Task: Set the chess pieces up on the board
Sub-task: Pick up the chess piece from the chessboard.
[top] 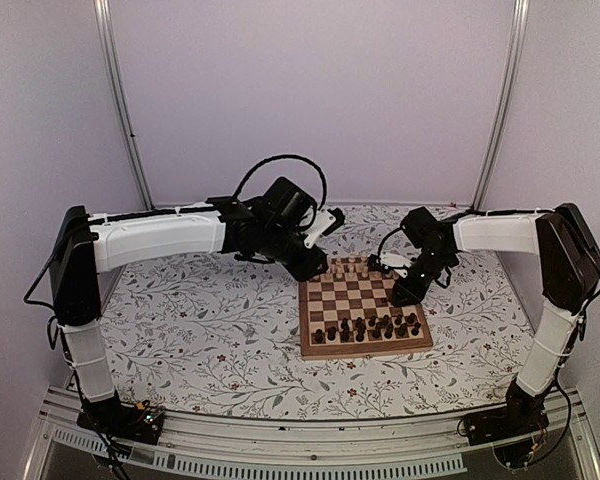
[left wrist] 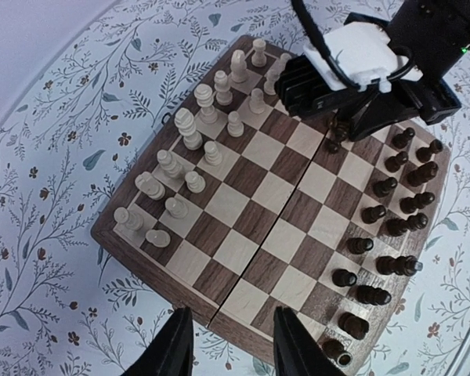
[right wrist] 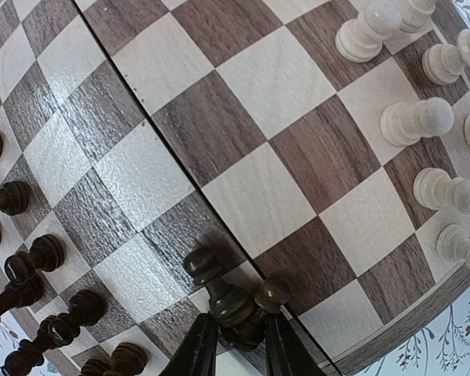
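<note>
Right wrist: right end effector (right wrist: 239, 321) pinches a tilted dark piece (right wrist: 227, 301) low – lift straight, second dark piece (right wrist: 272, 291) just beside. Left end effector (left wrist: 230, 313) half-open, empty – keep clear of board (left wrist: 251, 196).

A dark brown turned wooden piece (right wrist: 233, 301) leans, pinched in the right gripper (right wrist: 239, 319), at the edge of the square checkered wooden board (right wrist: 243, 180). Upright dark brown pieces (right wrist: 31, 266) stand to its left, pale cream pieces (right wrist: 423, 125) to its right.

— We see white shells on black joints on the left arm (top: 155, 235) and the right arm (top: 495, 232).
— We do; black cables (top: 278, 157) too, and the left gripper (left wrist: 231, 317) has black fingers (left wrist: 176, 345).
</note>
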